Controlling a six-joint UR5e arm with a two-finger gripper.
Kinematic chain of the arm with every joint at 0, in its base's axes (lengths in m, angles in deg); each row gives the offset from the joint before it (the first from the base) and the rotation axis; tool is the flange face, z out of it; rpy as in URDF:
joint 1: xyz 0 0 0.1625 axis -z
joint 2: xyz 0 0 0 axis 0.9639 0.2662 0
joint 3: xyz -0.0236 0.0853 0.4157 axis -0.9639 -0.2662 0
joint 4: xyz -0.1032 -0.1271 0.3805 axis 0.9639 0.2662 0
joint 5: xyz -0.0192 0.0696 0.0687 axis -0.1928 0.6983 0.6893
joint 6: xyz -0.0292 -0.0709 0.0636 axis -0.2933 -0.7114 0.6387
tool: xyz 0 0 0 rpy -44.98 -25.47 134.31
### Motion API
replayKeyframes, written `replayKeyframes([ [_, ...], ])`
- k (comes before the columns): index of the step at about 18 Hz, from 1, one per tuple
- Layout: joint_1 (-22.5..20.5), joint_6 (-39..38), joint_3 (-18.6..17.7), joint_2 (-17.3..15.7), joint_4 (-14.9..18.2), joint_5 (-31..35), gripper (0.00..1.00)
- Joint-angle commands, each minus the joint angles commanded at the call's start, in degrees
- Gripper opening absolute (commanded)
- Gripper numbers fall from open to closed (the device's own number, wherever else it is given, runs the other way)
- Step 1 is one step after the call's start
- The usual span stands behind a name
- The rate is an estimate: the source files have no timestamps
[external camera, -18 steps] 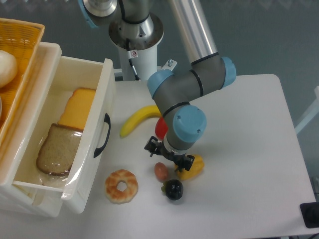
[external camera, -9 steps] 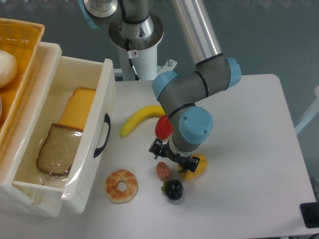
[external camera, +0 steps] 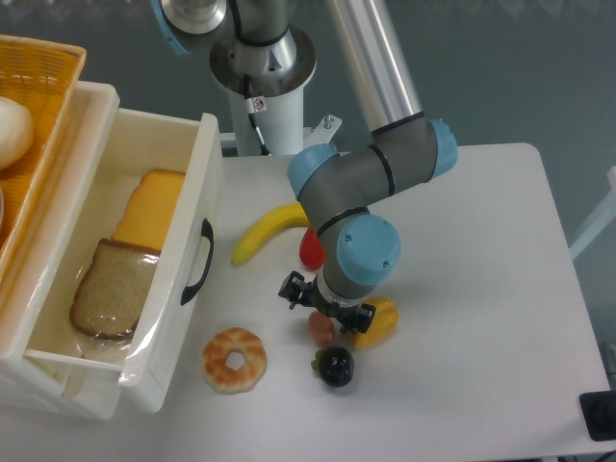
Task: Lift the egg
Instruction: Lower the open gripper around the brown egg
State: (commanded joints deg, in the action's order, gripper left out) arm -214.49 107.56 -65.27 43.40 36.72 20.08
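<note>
End effector (external camera: pixel 323 318) has dropped and shifted slightly left since a moment ago, now sitting directly over the egg (external camera: pixel 320 330), covering its top edge at most; I judge this the final descent before closing, not yet a lift. Egg rests on the desk (external camera: pixel 481 250), touching or just beside the yellow bell pepper (external camera: pixel 377 322), above the black round fruit (external camera: pixel 335 367), right of the doughnut (external camera: pixel 234 359); fingers spread fully open. Egg's long axis runs roughly up-down in the picture.
</note>
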Motion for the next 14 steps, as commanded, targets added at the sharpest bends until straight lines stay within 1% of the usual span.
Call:
replayKeyframes([
  [6, 0.0, 0.4, -1.1, 0.0, -0.2, 0.1, 1.0],
  [14, 0.0, 0.4, -0.6, 0.6, -1.6, 0.1, 1.0],
])
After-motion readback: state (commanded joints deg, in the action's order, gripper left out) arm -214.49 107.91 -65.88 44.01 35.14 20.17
